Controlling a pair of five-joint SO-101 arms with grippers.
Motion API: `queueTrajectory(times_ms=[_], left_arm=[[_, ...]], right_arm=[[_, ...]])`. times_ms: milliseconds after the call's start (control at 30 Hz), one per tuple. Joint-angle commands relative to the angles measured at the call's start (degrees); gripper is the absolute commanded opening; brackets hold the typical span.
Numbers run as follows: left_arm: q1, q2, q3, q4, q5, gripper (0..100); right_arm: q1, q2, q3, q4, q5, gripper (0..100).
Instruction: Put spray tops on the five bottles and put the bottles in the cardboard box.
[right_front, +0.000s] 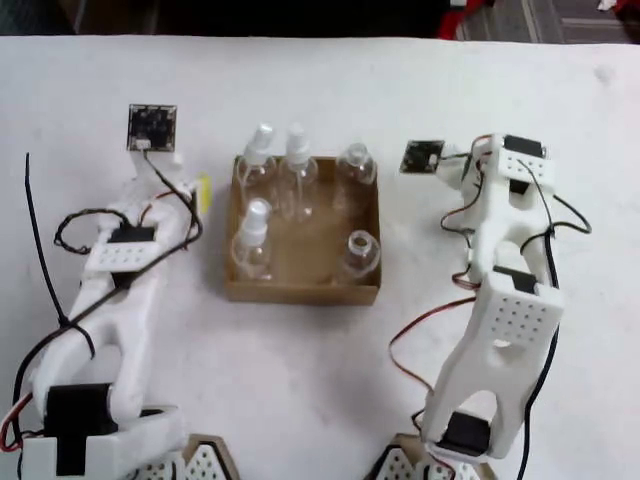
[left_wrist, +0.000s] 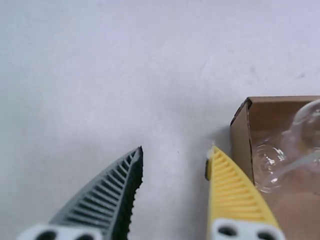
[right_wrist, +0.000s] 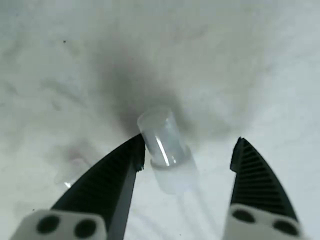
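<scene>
The cardboard box holds five clear bottles. Three wear white spray tops: two at the back and one at the front left. Two bottles have bare necks, back right and front right. My right gripper is open just above the table, with a white spray top lying between its fingers, close to one dark finger. My left gripper is open over bare table beside the box corner; its yellow finger is near the box's left wall.
The right arm stands right of the box and covers its own gripper from above. The left arm stretches along the box's left side. Loose cables trail around both arms. White table surrounds the box.
</scene>
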Motion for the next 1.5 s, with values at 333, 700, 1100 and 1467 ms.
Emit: queueTrajectory(times_ms=[333,700,1100,1467], left_arm=[[0.57,-1.54,-0.26,-1.41,-0.62,20],[0.57,-1.54,-0.18,-1.41,-0.62,20],[0.57,-1.54,-0.18,-1.41,-0.62,20],[0.57,-1.54,-0.09,-1.23,-0.62,20]], right_arm=[[-3.21,1.63,-0.53,-1.27,0.70,25.1],[-4.70,1.71,-0.62,0.22,0.79,22.4],[-5.76,-1.27,-2.99,0.66,-8.79,2.6],[-6.37,-24.84,-8.00,13.67,-31.21,1.6]])
